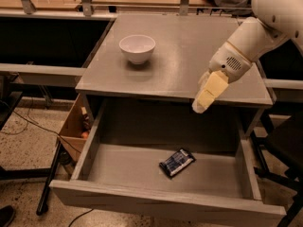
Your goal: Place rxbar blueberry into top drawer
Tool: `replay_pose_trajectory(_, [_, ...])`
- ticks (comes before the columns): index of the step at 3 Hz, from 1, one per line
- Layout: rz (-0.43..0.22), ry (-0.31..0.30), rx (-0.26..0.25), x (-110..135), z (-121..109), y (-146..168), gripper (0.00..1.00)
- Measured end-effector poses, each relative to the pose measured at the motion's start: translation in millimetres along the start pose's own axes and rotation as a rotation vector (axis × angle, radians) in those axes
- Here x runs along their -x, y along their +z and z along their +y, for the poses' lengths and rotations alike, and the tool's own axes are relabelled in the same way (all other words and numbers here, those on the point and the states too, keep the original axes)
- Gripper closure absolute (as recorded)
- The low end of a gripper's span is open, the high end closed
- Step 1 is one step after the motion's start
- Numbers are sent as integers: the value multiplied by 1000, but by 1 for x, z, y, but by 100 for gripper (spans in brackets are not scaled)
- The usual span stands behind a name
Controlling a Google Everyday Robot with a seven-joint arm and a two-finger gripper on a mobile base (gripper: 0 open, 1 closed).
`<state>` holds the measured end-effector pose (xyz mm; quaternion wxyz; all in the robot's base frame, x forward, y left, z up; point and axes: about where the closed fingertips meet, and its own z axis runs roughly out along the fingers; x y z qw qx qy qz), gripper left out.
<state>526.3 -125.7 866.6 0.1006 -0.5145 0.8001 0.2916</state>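
The rxbar blueberry, a small dark navy bar with pale markings, lies flat on the floor of the open top drawer, right of its middle. The drawer is pulled far out from the grey cabinet. My gripper hangs above the drawer's back right part, at the cabinet top's front edge, well above the bar and apart from it. Its pale fingers point down and left and hold nothing.
A white bowl stands on the cabinet top at the back left. A brown cardboard box sits on the floor left of the drawer. Dark table frames and cables flank the cabinet.
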Motion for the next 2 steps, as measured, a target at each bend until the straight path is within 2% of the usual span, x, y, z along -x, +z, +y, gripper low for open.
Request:
replay_pose_trajectory(1, [-18,-7,-34,3,-1,-8,0])
replay_pose_trajectory(2, [-28,-9,-44,6,-4,-7,0])
